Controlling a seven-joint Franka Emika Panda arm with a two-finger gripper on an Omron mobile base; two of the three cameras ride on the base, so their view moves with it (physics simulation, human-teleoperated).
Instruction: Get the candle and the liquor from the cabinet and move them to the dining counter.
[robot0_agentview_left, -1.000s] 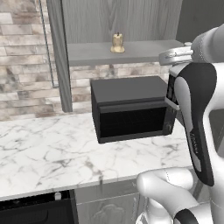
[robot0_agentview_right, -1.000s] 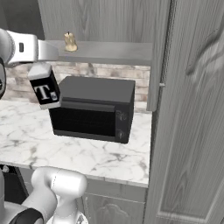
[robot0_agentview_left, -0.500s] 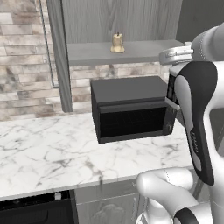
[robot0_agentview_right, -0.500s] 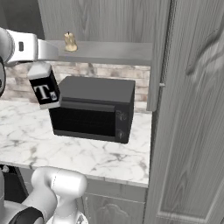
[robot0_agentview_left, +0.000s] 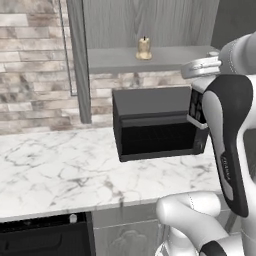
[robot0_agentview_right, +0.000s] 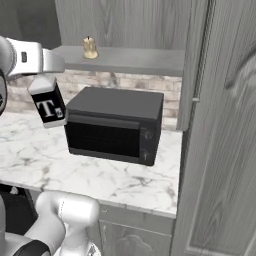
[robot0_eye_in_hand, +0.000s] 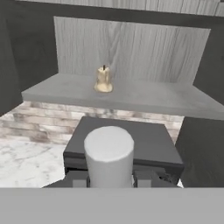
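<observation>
Claw pinches liquor seemingly clear of microwave, candle shelved.

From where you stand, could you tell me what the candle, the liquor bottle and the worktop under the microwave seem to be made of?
The candle: probably wax, matte tan-yellow with a dark wick at the top. The liquor: looks like glass, with a near-black body, a white T on it and a whitish top. The worktop: seemingly polished marble, white with grey veins, though it could be an imitation.

A rendered home kitchen. A black microwave sits mid-frame on a white veined marble worktop, backed by a brick wall at upper left. Grey wood-grain cabinet doors fill the right base view's right side.
</observation>
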